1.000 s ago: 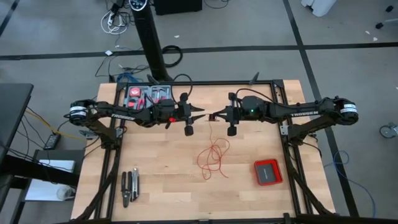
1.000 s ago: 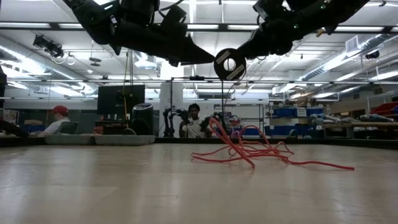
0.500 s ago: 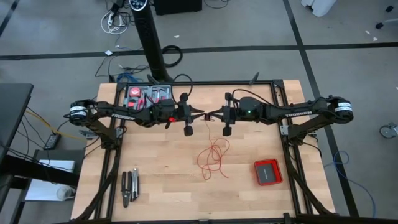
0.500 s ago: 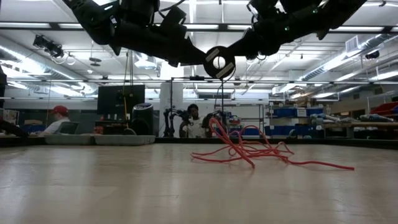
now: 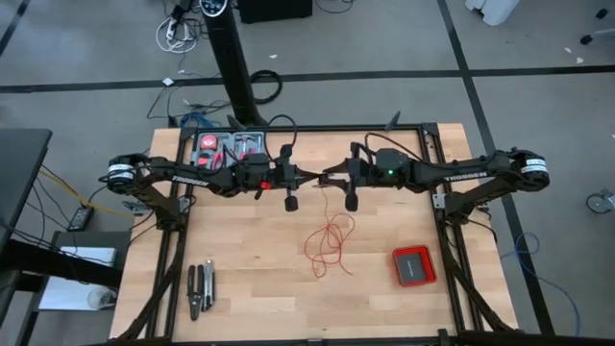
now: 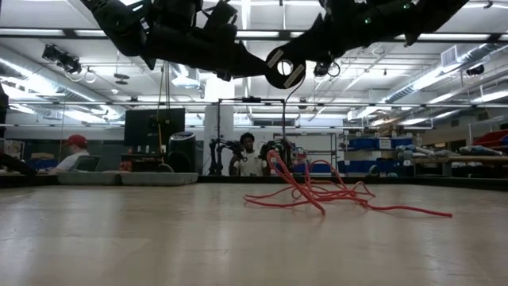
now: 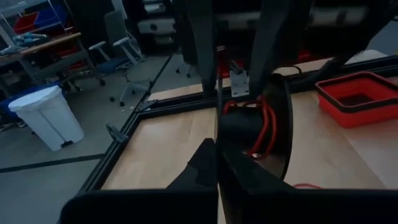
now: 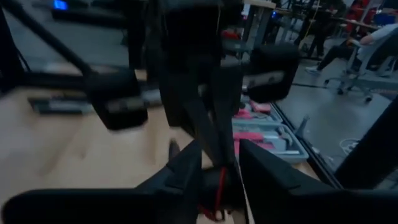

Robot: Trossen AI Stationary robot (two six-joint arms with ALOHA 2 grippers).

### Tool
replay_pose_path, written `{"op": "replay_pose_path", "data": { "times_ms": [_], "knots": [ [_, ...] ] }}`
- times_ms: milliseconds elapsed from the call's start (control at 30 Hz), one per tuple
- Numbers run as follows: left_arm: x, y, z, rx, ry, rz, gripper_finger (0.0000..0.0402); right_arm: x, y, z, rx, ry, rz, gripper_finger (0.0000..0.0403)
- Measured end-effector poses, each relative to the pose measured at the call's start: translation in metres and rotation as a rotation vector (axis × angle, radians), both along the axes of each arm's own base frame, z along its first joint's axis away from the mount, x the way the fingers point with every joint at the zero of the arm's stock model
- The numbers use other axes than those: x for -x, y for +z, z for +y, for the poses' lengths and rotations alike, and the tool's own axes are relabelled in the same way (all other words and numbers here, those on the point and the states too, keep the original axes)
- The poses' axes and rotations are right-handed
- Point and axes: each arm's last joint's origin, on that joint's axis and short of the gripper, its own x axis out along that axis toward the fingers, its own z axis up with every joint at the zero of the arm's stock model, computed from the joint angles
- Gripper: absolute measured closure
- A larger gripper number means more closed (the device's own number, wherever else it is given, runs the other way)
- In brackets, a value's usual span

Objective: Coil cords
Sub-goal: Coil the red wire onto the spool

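Note:
A small black spool point(image 6: 284, 67) with a few red turns hangs in the air over the table's far middle, between both grippers. My left gripper point(image 5: 312, 178) is shut on it. My right gripper point(image 5: 333, 178) faces it from the right, open. In the right wrist view its fingers point(image 8: 261, 168) stand on either side of the spool point(image 8: 217, 183). The rest of the red wire point(image 5: 330, 245) lies in loose loops on the table. One strand point(image 5: 325, 204) rises from the loops to the spool. My left gripper pinches the spool's thin far rim between its two fingers. The fingers come level from the table's left. The spool's wound core point(image 7: 249, 127) and near flange stick out to the near side of the fingertips, lifted clear of the table.
A flat red box point(image 5: 414, 266) sits at the near right. Pliers point(image 5: 200, 288) lie at the near left, and a tool case point(image 5: 231, 147) stands at the far left edge. People sit in the room beyond the table.
My right gripper has carried the spool a little toward the table's left, into my left gripper's open fingers. My left gripper has shut on it. My right gripper has then opened, let go and rolled at the wrist. The wire loops on the table have not moved.

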Motion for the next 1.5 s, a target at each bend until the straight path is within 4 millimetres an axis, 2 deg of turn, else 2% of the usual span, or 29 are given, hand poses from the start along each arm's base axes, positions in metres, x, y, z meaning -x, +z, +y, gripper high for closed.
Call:
{"op": "replay_pose_path", "data": {
  "times_ms": [133, 267, 433, 633, 933, 1267, 1500],
  "knots": [
    [0.000, -0.001, 0.000, 0.004, 0.009, 0.006, 0.0401, 0.000, 0.005, 0.002, -0.047, 0.001, -0.022, 0.0273],
    [0.000, -0.001, 0.000, 0.009, 0.010, 0.006, 0.0401, -0.001, 0.011, 0.005, -0.053, 0.007, -0.034, 0.0272],
    [0.000, -0.001, 0.000, 0.045, 0.015, 0.007, 0.0401, 0.010, 0.034, 0.005, -0.022, -0.046, -0.110, 0.0273],
    [0.000, -0.001, 0.001, 0.045, 0.059, -0.002, 0.0401, 0.023, 0.043, 0.008, -0.013, -0.092, -0.114, 0.0274],
    [0.001, 0.002, 0.006, 0.053, 0.210, -0.038, 0.0401, 0.025, 0.038, 0.013, -0.004, -0.141, -0.045, 0.0275],
    [0.002, 0.004, 0.008, 0.088, 0.290, -0.074, 0.0401, 0.025, 0.037, 0.019, -0.017, -0.174, -0.041, 0.0275],
    [0.002, 0.008, 0.008, 0.146, 0.319, -0.142, 0.0401, 0.013, 0.014, 0.019, -0.091, -0.372, 0.027, 0.0275]
  ]
}}
